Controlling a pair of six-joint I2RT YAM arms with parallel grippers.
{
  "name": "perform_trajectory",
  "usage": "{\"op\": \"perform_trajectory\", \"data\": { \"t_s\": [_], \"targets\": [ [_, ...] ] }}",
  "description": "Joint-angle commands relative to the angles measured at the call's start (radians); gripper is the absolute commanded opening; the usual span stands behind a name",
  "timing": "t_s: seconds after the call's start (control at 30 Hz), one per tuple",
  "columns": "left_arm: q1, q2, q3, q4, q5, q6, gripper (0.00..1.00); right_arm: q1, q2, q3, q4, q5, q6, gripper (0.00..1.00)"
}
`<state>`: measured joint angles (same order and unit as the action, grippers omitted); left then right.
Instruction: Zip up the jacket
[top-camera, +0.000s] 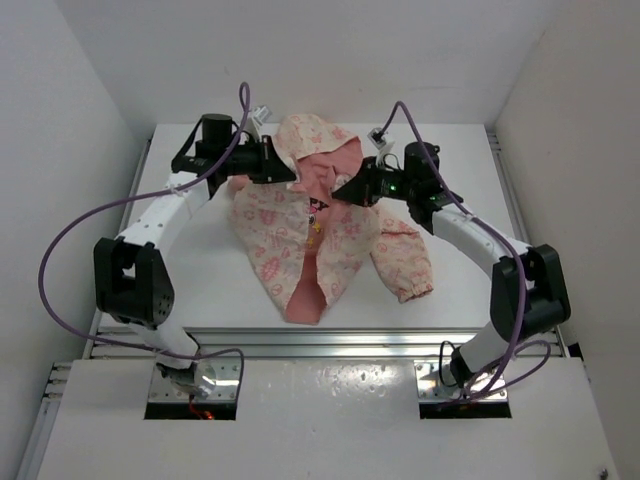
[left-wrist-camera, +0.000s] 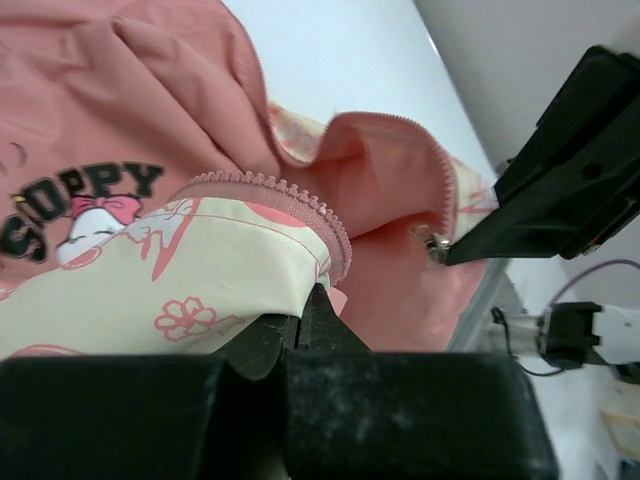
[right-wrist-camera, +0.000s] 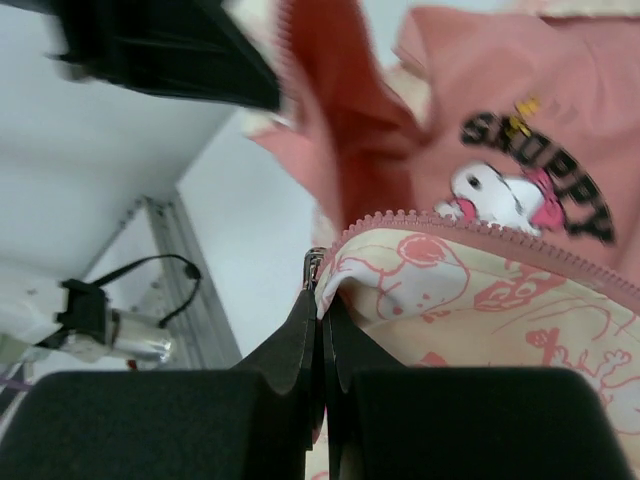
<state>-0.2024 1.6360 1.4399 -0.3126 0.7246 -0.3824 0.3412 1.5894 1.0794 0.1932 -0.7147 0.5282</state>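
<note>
Left gripper (left-wrist-camera: 303, 325), black, 2 fingers: closed tight on 1 front edge of the small hooded cream jacket (top-camera: 290, 230) with pink floral print, beside its pink zipper (left-wrist-camera: 265, 187). Right gripper (right-wrist-camera: 322, 300): clamped on the opposite zipper edge. Jacket lies unzipped, front up, on the white table (top-camera: 200, 275).

Matt cloth jacket (top-camera: 300, 240), shiny metal zipper pull (left-wrist-camera: 435, 243).

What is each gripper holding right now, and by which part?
Both hold the jacket: the left gripper pinches one front edge just beside the zipper teeth; the right gripper pinches the metal zipper pull on the other edge.
</note>
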Motion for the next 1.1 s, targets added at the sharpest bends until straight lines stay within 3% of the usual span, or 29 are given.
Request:
{"op": "perform_trajectory", "data": {
  "t_s": [0.0, 0.1, 0.3, 0.5, 1.07],
  "targets": [
    [0.015, 0.051, 0.082, 0.049, 0.154, -0.069, 0.00, -0.025, 0.038, 0.039, 0.320, -0.170, 0.107, 0.00],
    [0.015, 0.093, 0.141, 0.049, 0.170, -0.068, 0.00, -0.044, 0.070, 0.073, 0.412, -0.226, 0.209, 0.00],
    [0.026, 0.073, 0.126, 0.040, 0.243, -0.029, 0.00, -0.044, 0.072, 0.047, 0.497, -0.238, 0.204, 0.00],
    [0.026, 0.062, 0.137, 0.007, 0.328, -0.018, 0.00, -0.036, 0.076, 0.066, 0.515, -0.275, 0.187, 0.00],
    [-0.014, 0.071, 0.208, -0.002, 0.326, -0.038, 0.00, -0.011, 0.087, 0.068, 0.545, -0.305, 0.200, 0.00]
  ]
}}
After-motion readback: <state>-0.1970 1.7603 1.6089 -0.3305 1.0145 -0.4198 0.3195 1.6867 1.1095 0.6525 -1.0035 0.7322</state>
